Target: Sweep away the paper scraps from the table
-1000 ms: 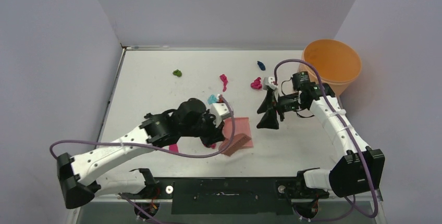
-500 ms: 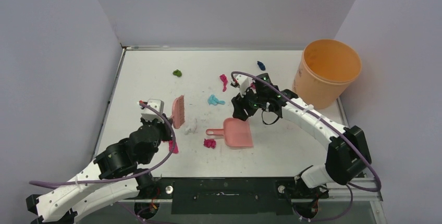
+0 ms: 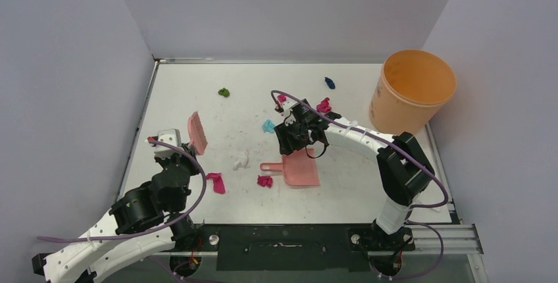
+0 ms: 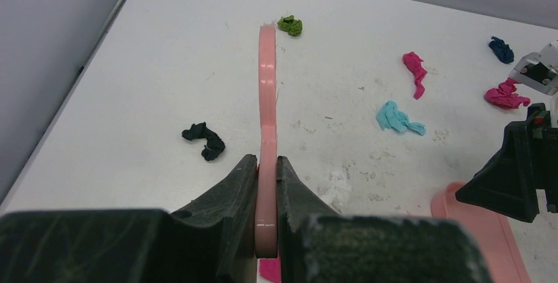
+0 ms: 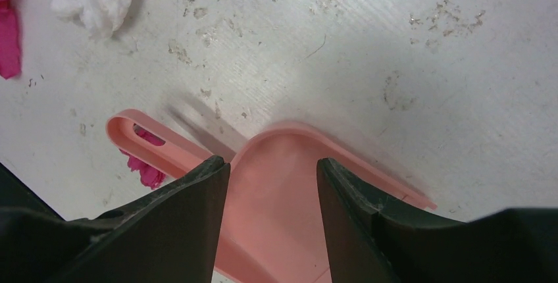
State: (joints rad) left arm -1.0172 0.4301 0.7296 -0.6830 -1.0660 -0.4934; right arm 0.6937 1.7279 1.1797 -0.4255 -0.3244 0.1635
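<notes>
Pinching the flat pink handle of the brush (image 4: pixel 266 99) in the left gripper (image 4: pixel 266 164) at lower centre of the left wrist view, jaws pressed tight against both of its faces; holding it edge-on, its head pointing up the frame toward the green scrap (image 4: pixel 289 25); showing a near-black scrap (image 4: pixel 204 141) just left of the handle in that same view.

Finding the nearest paper scraps (image 3: pixel 215 181) low in the overhead view on the white table (image 3: pixel 197 79): one magenta wad left of centre beside the left arm, and a second magenta scrap (image 3: pixel 264 180) just below the handle of the dustpan (image 3: pixel 304 171); lying flat at centre, that pink dustpan, handle pointing left.

Hanging the right gripper (image 5: pixel 273 164) directly over the spot where handle meets pan, jaws standing partly apart, pink plastic showing in the gap between them, clamping nothing visibly; not being able to tell whether the jaws are touching the pan.

Showing a white scrap (image 3: pixel 240 161) left of the dustpan handle and apart from it; a cyan scrap (image 3: pixel 268 126) just left of the right wrist; farther up, a pink scrap (image 3: pixel 323 106) right of the arm and a thin magenta wad (image 3: pixel 281 99) partly behind the purple cable; a dark blue scrap (image 3: pixel 329 82) farthest, upper right of centre.

Standing at the upper right by the table's right edge, an orange bucket (image 3: pixel 414 89), well apart from the dustpan.
</notes>
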